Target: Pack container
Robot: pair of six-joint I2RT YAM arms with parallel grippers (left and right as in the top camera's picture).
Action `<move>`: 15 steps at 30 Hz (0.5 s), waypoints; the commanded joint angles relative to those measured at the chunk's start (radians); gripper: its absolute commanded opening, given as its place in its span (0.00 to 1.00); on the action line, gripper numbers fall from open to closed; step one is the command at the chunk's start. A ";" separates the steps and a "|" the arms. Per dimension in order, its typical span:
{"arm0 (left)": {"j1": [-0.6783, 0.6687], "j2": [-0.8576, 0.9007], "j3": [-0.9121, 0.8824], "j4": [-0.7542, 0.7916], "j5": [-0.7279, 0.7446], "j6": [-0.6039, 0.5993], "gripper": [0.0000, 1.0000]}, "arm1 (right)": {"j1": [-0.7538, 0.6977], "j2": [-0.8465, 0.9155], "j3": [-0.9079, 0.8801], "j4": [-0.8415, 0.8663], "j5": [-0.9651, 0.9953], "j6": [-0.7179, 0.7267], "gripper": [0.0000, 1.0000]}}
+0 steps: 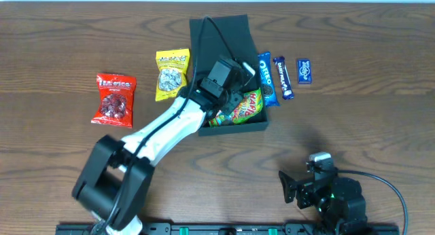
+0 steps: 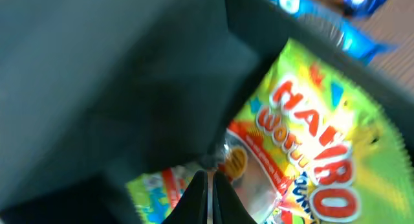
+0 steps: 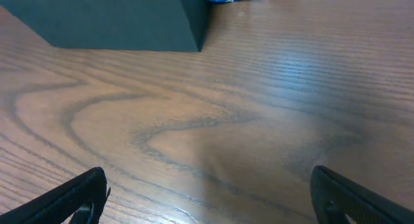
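Note:
The container [image 1: 234, 127] is a dark teal box with its flap lid [image 1: 228, 26] standing open at the back. A green and yellow Haribo packet [image 1: 246, 107] lies inside at the front right. My left gripper [image 1: 228, 99] reaches down into the box. In the left wrist view the left gripper [image 2: 209, 180] is shut, its tips pressed together just above the Haribo packet [image 2: 310, 153], beside the dark inner wall [image 2: 97, 75]. I see nothing between its fingers. My right gripper [image 1: 291, 187] rests near the front right of the table, wide open [image 3: 207, 175] over bare wood, with the container [image 3: 116, 20] ahead.
Left of the box lie a red snack packet [image 1: 114, 99] and a yellow one [image 1: 171, 73]. Against its right side is a blue Oreo pack [image 1: 267, 79], with a Dairy Milk bar [image 1: 283, 77] and a small blue bar [image 1: 304, 71] further right.

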 commanded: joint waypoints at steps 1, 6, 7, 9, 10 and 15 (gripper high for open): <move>0.008 0.065 -0.001 -0.018 0.059 0.018 0.06 | 0.016 -0.006 -0.005 0.001 -0.002 0.010 0.99; 0.008 0.121 -0.001 -0.063 0.063 0.018 0.06 | 0.016 -0.006 -0.005 0.001 -0.001 0.010 0.99; 0.009 0.129 -0.001 -0.074 0.063 0.018 0.06 | 0.016 -0.006 -0.005 0.001 -0.001 0.010 0.99; 0.009 0.147 -0.001 -0.095 0.062 0.015 0.06 | 0.016 -0.006 -0.005 0.001 -0.001 0.010 0.99; 0.009 0.155 -0.001 -0.103 0.060 0.013 0.06 | 0.016 -0.006 -0.005 0.001 -0.001 0.010 0.99; 0.009 0.165 -0.001 -0.113 -0.013 -0.063 0.06 | 0.016 -0.006 -0.005 0.001 -0.001 0.010 0.99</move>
